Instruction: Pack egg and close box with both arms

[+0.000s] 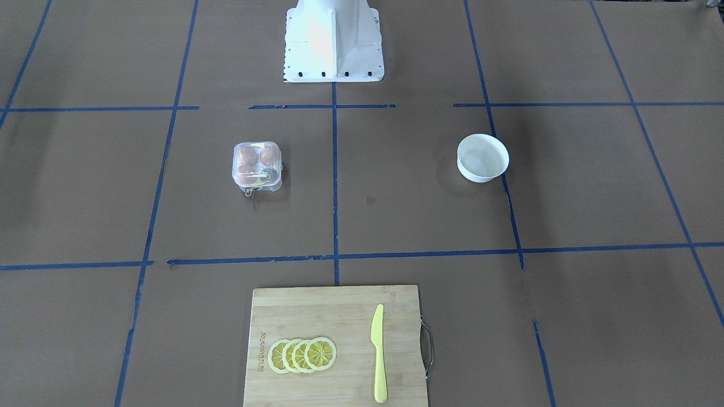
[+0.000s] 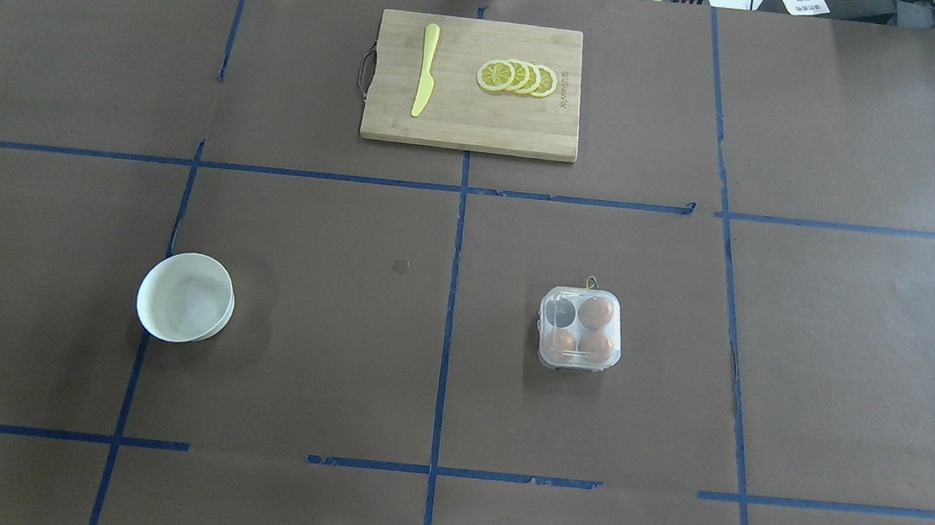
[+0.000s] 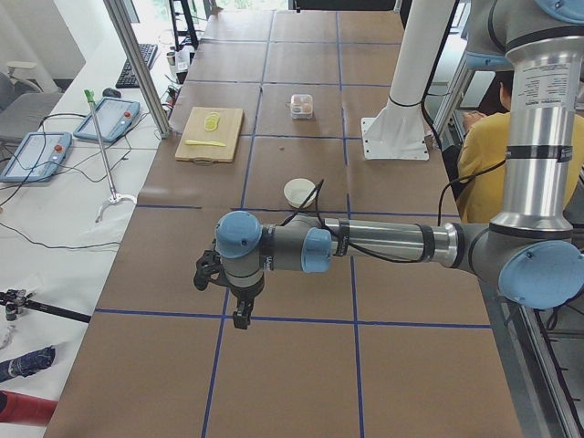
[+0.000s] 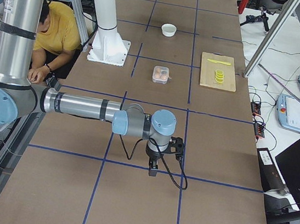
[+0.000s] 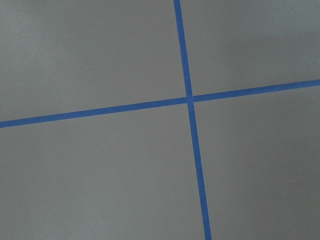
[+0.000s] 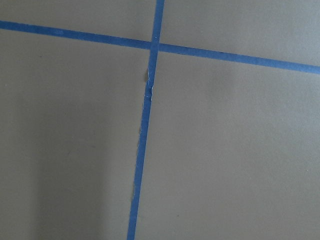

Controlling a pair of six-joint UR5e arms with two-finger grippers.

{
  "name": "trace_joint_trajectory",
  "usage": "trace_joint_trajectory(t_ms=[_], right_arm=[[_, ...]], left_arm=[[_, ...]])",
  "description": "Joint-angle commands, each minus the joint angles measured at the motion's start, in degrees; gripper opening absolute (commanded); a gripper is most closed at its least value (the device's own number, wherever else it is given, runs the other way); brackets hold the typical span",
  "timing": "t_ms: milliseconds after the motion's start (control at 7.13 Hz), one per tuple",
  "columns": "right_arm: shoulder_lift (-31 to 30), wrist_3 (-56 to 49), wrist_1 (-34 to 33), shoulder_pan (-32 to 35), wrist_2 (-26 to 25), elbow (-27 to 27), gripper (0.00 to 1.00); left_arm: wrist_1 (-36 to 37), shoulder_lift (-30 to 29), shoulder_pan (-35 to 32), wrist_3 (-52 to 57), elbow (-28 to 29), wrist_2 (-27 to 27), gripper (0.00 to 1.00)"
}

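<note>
The box (image 2: 580,329) sits on the brown table right of centre, its clear lid down over the cups. It also shows in the front view (image 1: 257,164). Three tan-brown eggs fill three cups, one of them the egg (image 2: 596,312); the fourth cup looks empty. My left gripper (image 3: 233,306) hovers over bare table far from the box, seen only in the exterior left view, so I cannot tell if it is open. My right gripper (image 4: 154,165) hovers likewise at the other end of the table, and I cannot tell its state either. Both wrist views show only table and blue tape.
A round white bowl (image 2: 185,297) stands left of centre. A wooden cutting board (image 2: 464,121) at the far edge carries a yellow knife (image 2: 425,78) and lemon slices (image 2: 518,77). The white pedestal base (image 1: 334,42) stands at the robot's edge. A person in yellow (image 4: 56,28) sits beside it.
</note>
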Motion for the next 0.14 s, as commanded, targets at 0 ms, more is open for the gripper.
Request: trace_joint_trajectory(t_ms=[0], right_arm=[[0.0, 0.0, -0.1, -0.1, 0.0, 0.0, 1.00]], left_arm=[[0.0, 0.0, 0.0, 0.0, -0.1, 0.0, 1.00]])
